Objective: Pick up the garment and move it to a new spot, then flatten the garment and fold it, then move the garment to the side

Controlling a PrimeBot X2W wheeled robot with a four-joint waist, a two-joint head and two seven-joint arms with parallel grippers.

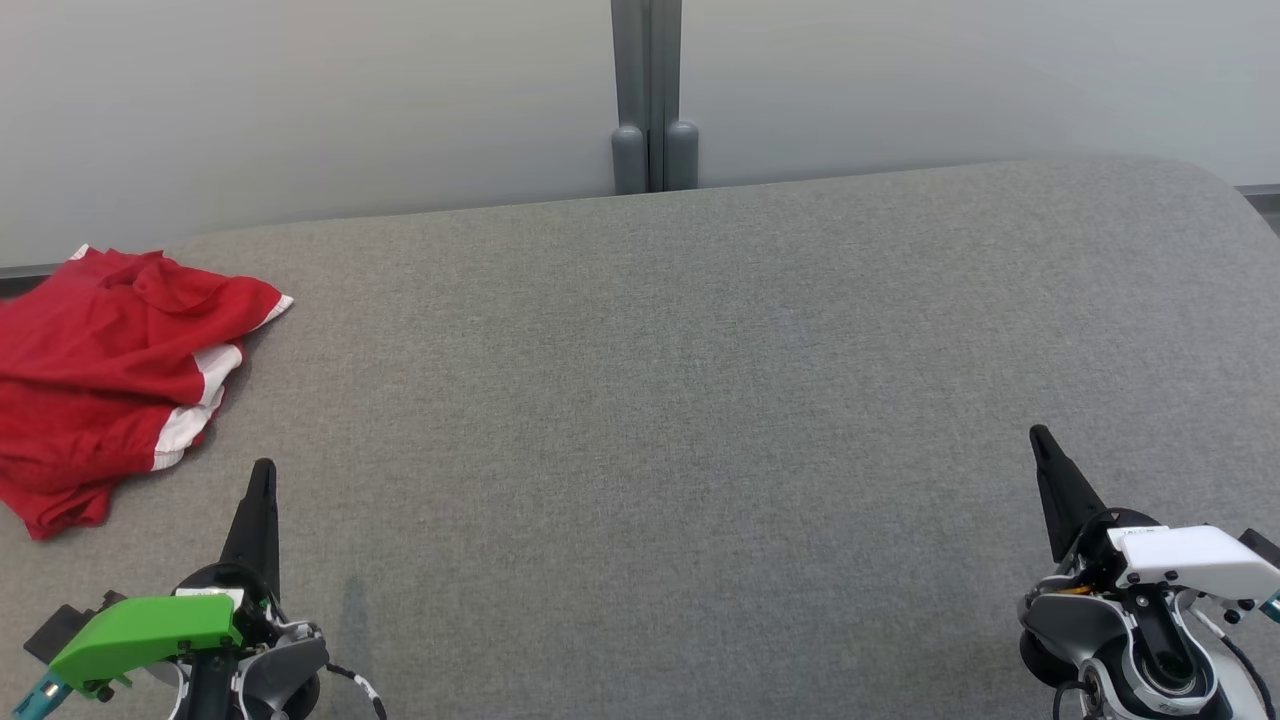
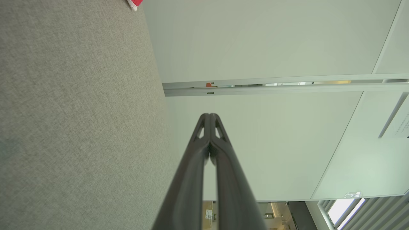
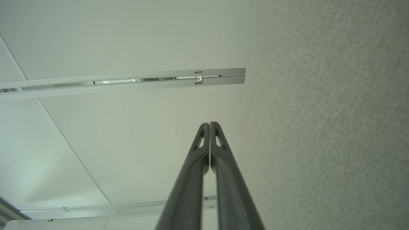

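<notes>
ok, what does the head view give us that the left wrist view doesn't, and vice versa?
Head view: most of the crumpled red garment, the shut right end effector, a grey post. Left wrist view: a wall rail with an orange mark, window blinds. Both: the grey fabric surface, the shut left end effector, a corner of the garment.

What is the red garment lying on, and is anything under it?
The red garment lies crumpled on the gray fabric surface, at the left of the head view. Anything beneath its folds is covered and cannot be seen.
</notes>
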